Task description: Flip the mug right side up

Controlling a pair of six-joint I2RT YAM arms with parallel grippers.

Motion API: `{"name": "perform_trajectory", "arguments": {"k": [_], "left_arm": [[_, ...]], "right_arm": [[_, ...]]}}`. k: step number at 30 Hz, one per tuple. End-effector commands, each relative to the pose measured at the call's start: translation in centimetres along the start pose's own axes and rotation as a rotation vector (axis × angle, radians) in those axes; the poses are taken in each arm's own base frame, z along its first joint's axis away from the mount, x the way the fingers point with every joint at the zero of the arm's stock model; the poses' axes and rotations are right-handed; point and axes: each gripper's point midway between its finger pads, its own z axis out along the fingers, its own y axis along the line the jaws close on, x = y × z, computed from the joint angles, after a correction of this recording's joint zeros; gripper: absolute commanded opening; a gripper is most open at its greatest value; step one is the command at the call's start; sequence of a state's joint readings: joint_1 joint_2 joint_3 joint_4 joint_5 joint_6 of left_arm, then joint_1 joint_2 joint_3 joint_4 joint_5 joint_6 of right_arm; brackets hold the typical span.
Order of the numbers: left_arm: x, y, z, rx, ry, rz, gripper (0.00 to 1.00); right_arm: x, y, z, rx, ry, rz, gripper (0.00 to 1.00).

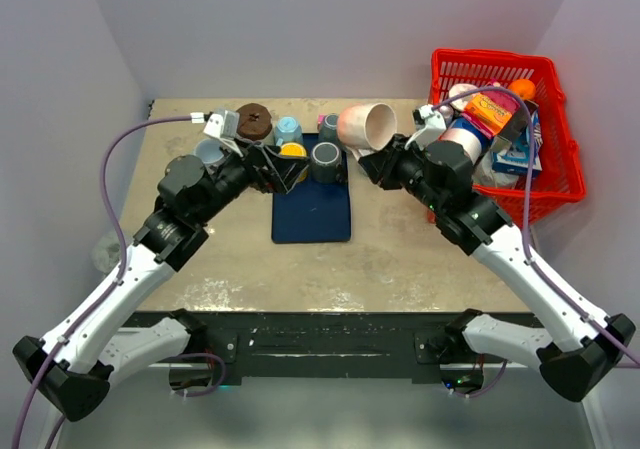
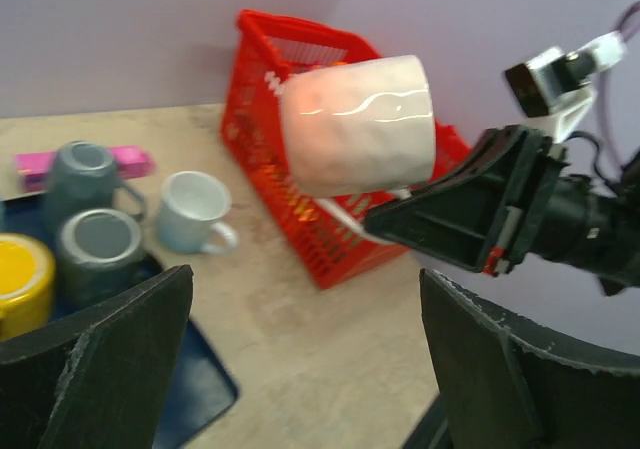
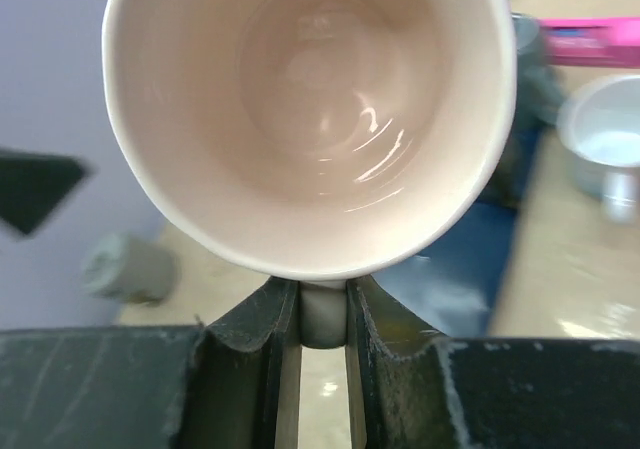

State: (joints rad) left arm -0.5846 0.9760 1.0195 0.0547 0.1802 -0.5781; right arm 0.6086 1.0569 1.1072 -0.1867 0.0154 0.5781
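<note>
Pale lilac walls close round a mottled beige tabletop [image 1: 420,259]. The mug [image 1: 367,126], pinkish cream and glossy, hangs in the air above the far right corner of a navy mat [image 1: 312,214]. It lies on its side, with its mouth turned towards the right gripper [image 1: 358,155]. That claw's wrist view looks straight into the bowl, and below the rim the two black fingers are pinched on the pale handle, so the mug is grasped by its handle alone.

The left gripper [image 1: 296,166] sits over the mat's far left part with its fingers spread wide. It holds nothing and stands apart from the mug. From its wrist, the mug floats ahead between the spread fingers, in front of a red basket [image 2: 300,219].

On the mat are two grey mugs [image 2: 85,209] and a yellow cup [image 1: 292,151], upside down and close together. A light blue mug [image 1: 288,129] and a brown-topped jar [image 1: 254,119] stand just behind the mat, and a flat pink box [image 2: 130,157] lies near the grey mugs. The basket is piled with packets, and the print on an orange packet [image 1: 490,114] is too small to read.
</note>
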Motion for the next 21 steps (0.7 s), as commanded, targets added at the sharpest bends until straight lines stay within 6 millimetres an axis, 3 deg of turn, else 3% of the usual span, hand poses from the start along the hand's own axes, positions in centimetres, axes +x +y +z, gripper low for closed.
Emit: {"name": "perform_trajectory", "arguments": {"k": [1, 2, 4, 5, 7, 11, 20, 21], "left_arm": [[1.0, 6.7, -2.5, -0.328, 0.061, 0.207, 0.99], [1.1, 7.2, -2.8, -0.345, 0.061, 0.222, 0.99], [1.2, 7.9, -3.2, -0.379, 0.066, 0.251, 0.99], [1.4, 8.2, -3.2, -0.387, 0.072, 0.261, 0.99], [1.6, 8.7, -3.2, -0.402, 0.080, 0.278, 0.99], [2.5, 9.5, -3.1, -0.422, 0.107, 0.294, 0.99], [3.3, 10.2, -3.3, -0.439, 0.121, 0.293, 0.99], [3.4, 10.3, -3.2, -0.441, 0.126, 0.295, 0.99]], "right_arm": [[-3.2, -5.9, 0.4, 0.357, -0.072, -0.159, 0.00], [-2.5, -7.2, 0.6, 0.419, -0.039, -0.190, 0.00], [-2.9, -9.0, 0.8, 0.530, -0.051, -0.216, 0.00], [-1.8, -10.3, 1.5, 0.583, -0.013, -0.238, 0.00], [-1.9, -12.1, 1.6, 0.686, -0.019, -0.271, 0.00], [-0.2, -15.9, 2.6, 0.861, 0.058, -0.325, 0.00], [1.3, -22.1, 3.9, 0.996, 0.151, -0.310, 0.00], [2.4, -22.7, 4.6, 0.969, 0.189, -0.298, 0.00]]}}
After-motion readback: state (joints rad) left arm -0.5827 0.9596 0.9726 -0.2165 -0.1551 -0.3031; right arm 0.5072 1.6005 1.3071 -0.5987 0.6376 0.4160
